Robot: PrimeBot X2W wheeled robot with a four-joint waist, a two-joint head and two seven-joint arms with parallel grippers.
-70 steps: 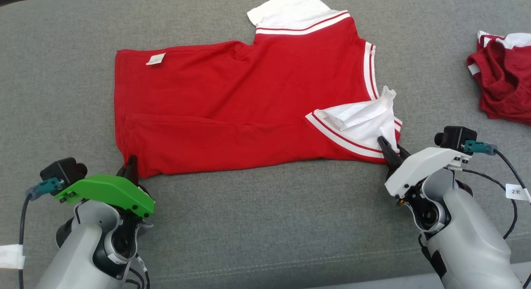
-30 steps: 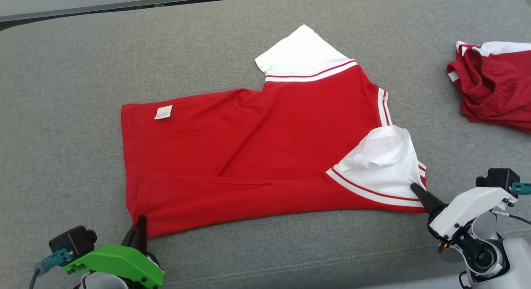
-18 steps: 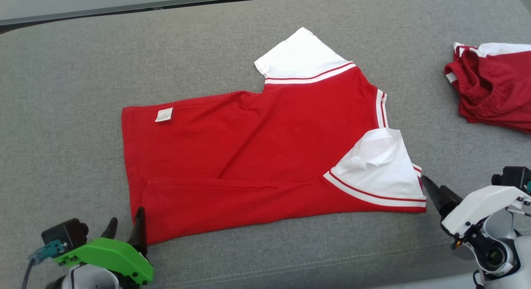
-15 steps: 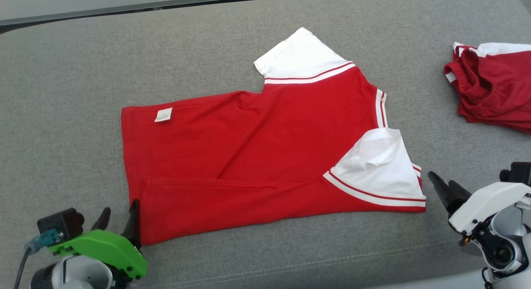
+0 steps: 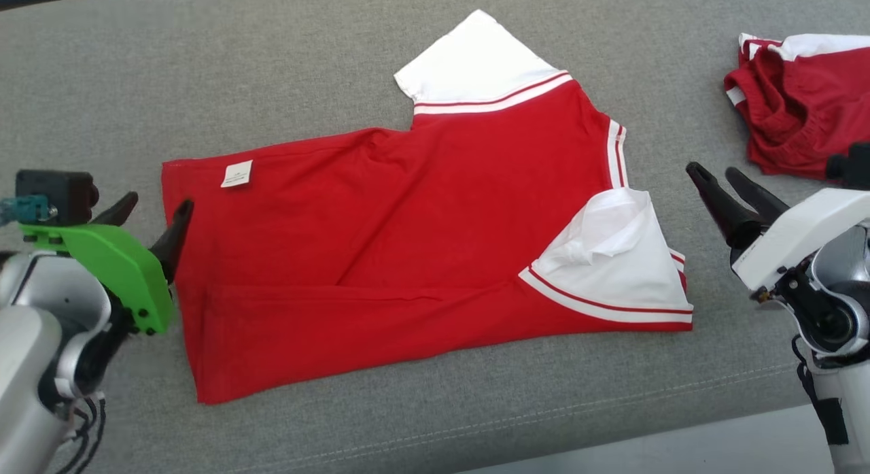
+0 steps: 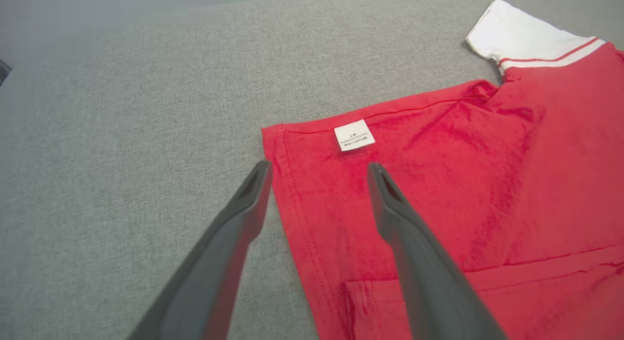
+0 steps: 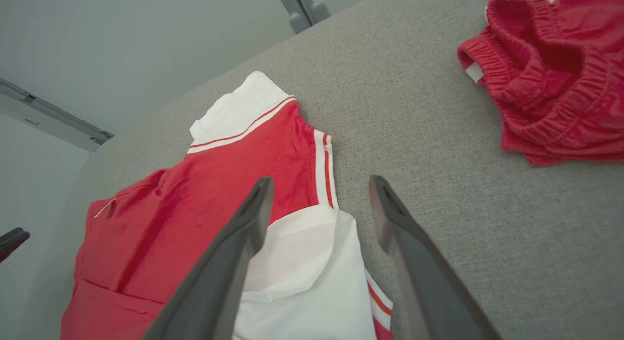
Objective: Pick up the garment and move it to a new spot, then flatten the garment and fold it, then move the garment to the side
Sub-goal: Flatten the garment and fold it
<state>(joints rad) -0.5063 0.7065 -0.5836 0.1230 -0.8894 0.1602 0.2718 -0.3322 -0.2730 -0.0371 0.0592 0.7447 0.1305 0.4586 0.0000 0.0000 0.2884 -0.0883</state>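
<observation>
The garment [image 5: 408, 215] is a red T-shirt with white, red-striped sleeves, lying on the grey cushion with its near long edge folded over and the near sleeve folded onto the body. A small white label [image 5: 236, 174] sits near its left hem. My left gripper [image 5: 154, 209] hangs open above the hem's left edge, holding nothing; in the left wrist view its fingers [image 6: 319, 169] straddle the hem of the garment [image 6: 438, 184]. My right gripper [image 5: 714, 171] is open and empty, lifted just right of the folded sleeve; the right wrist view shows it [image 7: 321, 181] above the garment [image 7: 234, 184].
A second red garment [image 5: 802, 100] with white trim lies bunched at the far right of the cushion, also in the right wrist view [image 7: 551, 76]. The cushion's front edge [image 5: 612, 419] runs along the bottom, with pale floor beyond at lower right.
Both grippers have opened and let go of the shirt's near edge, then risen and moved away from it. The camera has tilted, shifting the whole picture.
</observation>
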